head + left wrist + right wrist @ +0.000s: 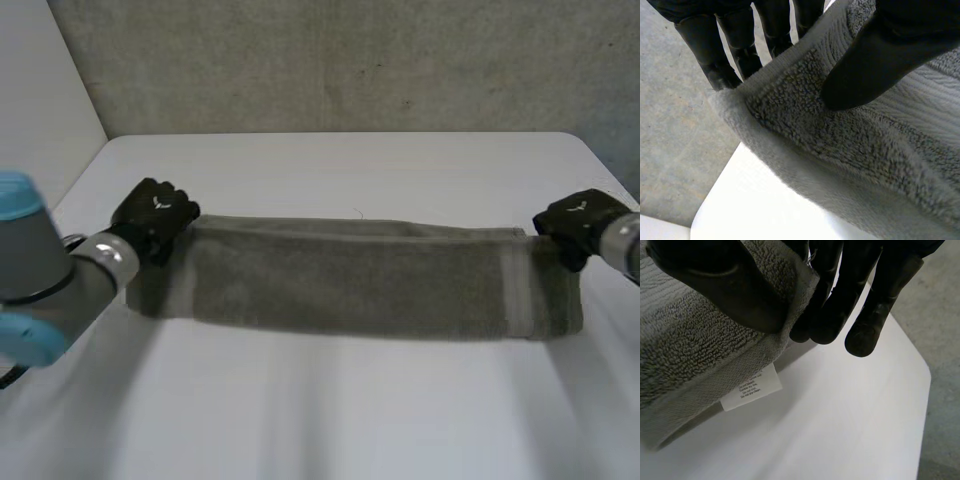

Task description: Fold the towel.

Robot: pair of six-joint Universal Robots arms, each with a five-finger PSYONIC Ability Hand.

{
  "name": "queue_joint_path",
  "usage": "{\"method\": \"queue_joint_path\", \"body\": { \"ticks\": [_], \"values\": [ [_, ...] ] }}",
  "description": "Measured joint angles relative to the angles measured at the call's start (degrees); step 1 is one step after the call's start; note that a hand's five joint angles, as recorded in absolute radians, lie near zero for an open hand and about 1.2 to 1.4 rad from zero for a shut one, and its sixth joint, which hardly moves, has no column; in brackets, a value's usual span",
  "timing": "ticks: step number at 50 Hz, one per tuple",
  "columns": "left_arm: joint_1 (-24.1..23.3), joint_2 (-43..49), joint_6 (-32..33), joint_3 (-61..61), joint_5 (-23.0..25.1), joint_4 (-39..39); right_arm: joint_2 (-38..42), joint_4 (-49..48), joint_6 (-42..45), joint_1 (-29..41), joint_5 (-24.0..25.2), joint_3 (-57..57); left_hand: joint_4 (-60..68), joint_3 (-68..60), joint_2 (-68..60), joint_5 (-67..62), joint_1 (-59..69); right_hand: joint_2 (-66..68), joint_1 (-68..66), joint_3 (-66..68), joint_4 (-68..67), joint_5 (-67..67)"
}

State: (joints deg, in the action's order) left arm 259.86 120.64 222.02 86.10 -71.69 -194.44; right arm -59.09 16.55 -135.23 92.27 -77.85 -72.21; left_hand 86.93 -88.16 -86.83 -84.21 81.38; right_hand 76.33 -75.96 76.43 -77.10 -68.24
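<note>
Grey terry towel (350, 280) here, lying as one long narrow band that looks doubled over lengthways, with bare white table (350, 420) showing on every side of it.

Left hand (152, 215) is on the towel's left end, at the back corner. In its wrist view the thumb (880, 60) presses down on the pile while the fingers (705, 45) sit behind the hem, so that's a pinch on the corner, which is lifted a little off the table. Right hand (575, 222) mirrors it on the towel's right end. The thumb (725, 285) is on top, the fingers (875, 305) are curled close behind the edge, and the cloth is nipped between them. A white care label (751, 388) hangs from the towel's edge just below that pinch.

Handling guess: this thing is soft and floppy with zero stiffness, so I'd expect the towel's middle to sag and drag once both ends come up. The loopy pile should be grippy rather than slippery, and nothing here is fragile. It's probably light enough for a pinch, though thick where the layers stack. I'd hold right at the corners and catch every layer, otherwise the lower one could peel away and the fold goes crooked. Keeping both ends level with each other should help too.
</note>
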Motion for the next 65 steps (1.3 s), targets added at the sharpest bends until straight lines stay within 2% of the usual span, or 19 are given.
{"method": "queue_joint_path", "body": {
  "ticks": [10, 18, 19, 20, 21, 22, 24, 25, 26, 29, 32, 39, 46, 49, 54, 61, 65],
  "values": [
    [-3.66, 18.58, 0.23, -24.0, -5.48, 0.58, 17.23, -1.35, -5.11, 3.19, -4.32, 21.54, 0.0, -0.04, 0.0, 0.0, -0.01, 0.0, -0.03, 0.0, 0.0, 0.0],
    [-5.7, 27.6, 0.52, -36.62, -7.63, 3.03, 25.31, -2.57, -5.75, 5.21, -7.56, 32.89, 0.0, -0.08, 0.0, 0.0, 0.0, -0.49, 0.48, -0.13, 0.14, 0.16],
    [-5.84, 28.04, 0.53, -37.29, -7.78, 3.32, 25.73, -2.62, -5.73, 5.33, -7.77, 33.48, -2.49, 2.58, 2.38, 1.44, -1.58, -3.48, 3.37, -3.42, 3.59, 3.72],
    [-6.15, 28.87, 0.53, -38.53, -8.06, 3.84, 26.5, -2.66, -5.7, 5.58, -8.19, 34.58, -13.35, 13.28, 12.61, 10.77, -9.64, -14.98, 15.56, -14.42, 14.7, 15.25],
    [-6.29, 29.19, 0.54, -39.02, -8.19, 4.1, 26.83, -2.67, -5.68, 5.71, -8.37, 35.08, -16.95, 16.87, 16.04, 14.66, -12.54, -19.79, 19.04, -19.03, 19.32, 18.86],
    [-6.54, 29.7, 0.54, -39.81, -8.47, 4.56, 27.46, -2.7, -5.69, 5.97, -8.8, 36.05, -23.81, 23.64, 23.72, 20.87, -19.7, -31.87, 30.82, -30.73, 30.98, 32.39],
    [-7.05, 30.31, 0.52, -40.83, -9.25, 5.47, 28.19, -2.73, -5.78, 6.41, -9.75, 37.37, -47.61, 48.03, 46.3, 43.96, -42.8, -52.11, 51.32, -50.53, 50.8, 53.86],
    [-7.22, 30.37, 0.5, -40.99, -9.56, 5.7, 28.28, -2.75, -5.83, 6.53, -10.02, 37.58, -54.72, 53.85, 51.96, 51.1, -49.71, -56.83, 55.08, -55.52, 55.89, 58.36],
    [-7.52, 30.31, 0.41, -41.15, -10.2, 6.11, 28.39, -2.83, -5.98, 6.79, -10.64, 37.85, -65.85, 65.57, 63.24, 62.71, -59.63, -61.13, 59.45, -60.53, 61.04, 64.19],
    [-8.15, 29.66, 0.12, -40.95, -11.56, 6.96, 28.17, -3.11, -6.41, 7.3, -11.61, 37.77, -71.94, 72.91, 70.86, 69.99, -65.87, -62.23, 61.85, -62.38, 62.62, 64.84],
    [-8.8, 27.17, -0.63, -39.47, -12.97, 8.48, 26.06, -3.82, -7.94, 8.02, -12.3, 35.77, -72.48, 74.33, 72.3, 71.66, -66.52, -62.23, 62.48, -62.38, 62.64, 64.84],
    [-8.91, 15.47, -6.62, -29.92, -13.81, 11.26, 12.83, -7.58, -13.74, 8.54, -10.64, 21.86, -72.48, 74.34, 72.3, 71.66, -66.52, -62.33, 62.57, -62.38, 62.64, 64.84],
    [-7.77, -0.07, -19.88, -12.34, -13.13, 8.95, -1.28, -10.96, -15.29, 8.39, -7.99, 1.8, -72.48, 74.34, 72.3, 71.65, -66.52, -62.34, 62.75, -62.39, 62.65, 64.84],
    [-7.33, -4.49, -24.38, -5.42, -12.99, 6.17, -4.23, -11.67, -14.98, 8.29, -7.09, -4.72, -72.48, 74.35, 72.3, 71.66, -66.53, -62.34, 62.76, -62.39, 62.65, 64.84],
    [-6.72, -10.42, -29.67, 6.13, -12.86, -1.07, -6.17, -14.48, -13.35, 7.42, -4.97, -14.02, -72.48, 74.39, 72.3, 71.66, -66.54, -62.34, 62.78, -62.39, 62.65, 64.84],
    [-5.78, -13.42, -31.14, 15.71, -12.82, -9.9, -5.03, -20.77, -10.77, 5.37, -4.01, -20.62, -72.48, 74.42, 72.3, 71.66, -66.56, -61.8, 61.97, -61.86, 62.16, 64.14],
    [-5.45, -13.63, -30.94, 17.75, -12.64, -11.86, -2.16, -24.63, -10.23, 4.14, -4.16, -21.32, -72.48, 74.41, 72.3, 71.66, -66.56, -53.18, 52.53, -52.79, 53.55, 54.0]
  ]
}}
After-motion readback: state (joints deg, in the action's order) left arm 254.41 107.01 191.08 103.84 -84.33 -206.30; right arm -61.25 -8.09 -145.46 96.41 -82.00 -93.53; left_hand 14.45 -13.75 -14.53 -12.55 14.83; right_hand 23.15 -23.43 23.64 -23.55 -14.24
